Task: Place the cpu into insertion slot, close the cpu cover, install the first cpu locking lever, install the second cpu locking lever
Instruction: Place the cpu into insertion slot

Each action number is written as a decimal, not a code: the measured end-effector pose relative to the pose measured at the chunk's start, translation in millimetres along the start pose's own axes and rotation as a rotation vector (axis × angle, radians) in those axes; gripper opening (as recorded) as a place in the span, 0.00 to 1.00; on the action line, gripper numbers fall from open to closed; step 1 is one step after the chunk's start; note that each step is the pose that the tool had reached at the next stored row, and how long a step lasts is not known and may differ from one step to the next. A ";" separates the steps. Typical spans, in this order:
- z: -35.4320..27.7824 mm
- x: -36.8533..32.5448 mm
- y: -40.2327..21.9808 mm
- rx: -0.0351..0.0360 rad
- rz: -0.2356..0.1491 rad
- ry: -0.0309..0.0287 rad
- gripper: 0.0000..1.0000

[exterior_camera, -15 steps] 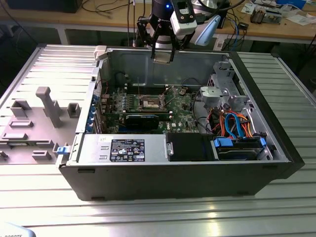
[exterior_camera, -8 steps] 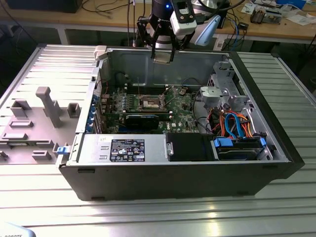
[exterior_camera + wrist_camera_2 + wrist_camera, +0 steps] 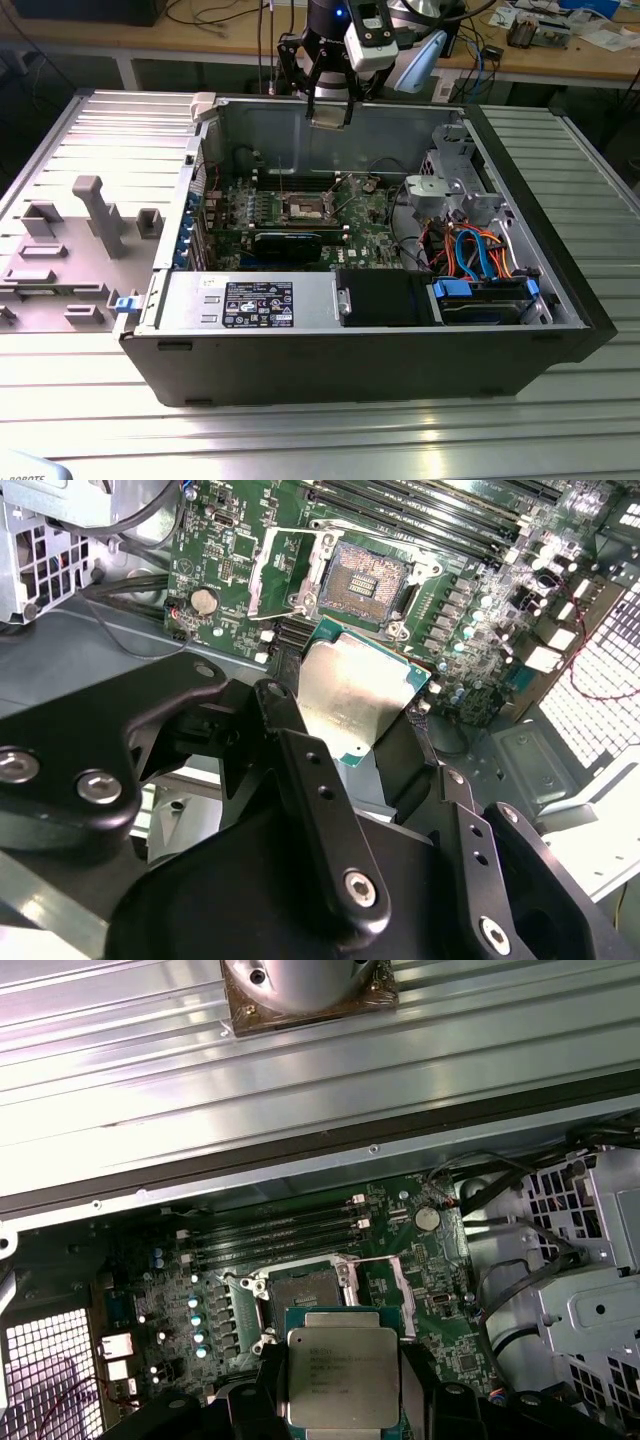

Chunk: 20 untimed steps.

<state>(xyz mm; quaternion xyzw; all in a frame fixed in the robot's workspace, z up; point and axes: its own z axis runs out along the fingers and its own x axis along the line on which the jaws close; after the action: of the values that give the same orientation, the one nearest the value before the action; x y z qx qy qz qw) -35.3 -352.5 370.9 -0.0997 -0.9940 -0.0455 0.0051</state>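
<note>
The small flat square cpu with a dull silver-grey metal top (image 3: 350,690) sits between the two black fingers (image 3: 285,730) of the black gripper (image 3: 328,108). The fingers are clamped on two opposite edges of the chip. Its silver top shows in both wrist views.

The gripper holds the chip up in the air, above the open black metal computer case (image 3: 350,360). The chip touches nothing inside the case.

Below the gripper, well apart from the chip, lies the insertion slot (image 3: 372,577). It is a small square socket with a dark middle and a silver rim, and its dark middle is bare. The thin silver square cpu cover (image 3: 285,575) is flipped up and open, just beside the slot.

The green circuit board (image 3: 375,215) lies all around the slot. Long narrow black memory slots (image 3: 270,1230) run near the socket. Farther from the gripper, blue and orange cables (image 3: 480,250) curl inside the case.

The case rests on a ribbed grey metal table (image 3: 300,430). A grey plastic tray with blocks (image 3: 70,240) lies far off to one side of the gripper, on the exterior view's left.
</note>
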 end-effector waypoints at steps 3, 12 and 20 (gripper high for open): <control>0.0 0.0 0.0 0.0000 0.001 -0.0001 0.54; 0.0 0.1 0.0 0.0000 0.005 -0.0004 0.54; 0.0 0.1 0.0 -0.0002 0.012 -0.0011 0.54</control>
<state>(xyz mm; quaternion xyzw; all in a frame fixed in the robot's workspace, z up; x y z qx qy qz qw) -35.5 -352.5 370.9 -0.1059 -0.9933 -0.0454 0.0049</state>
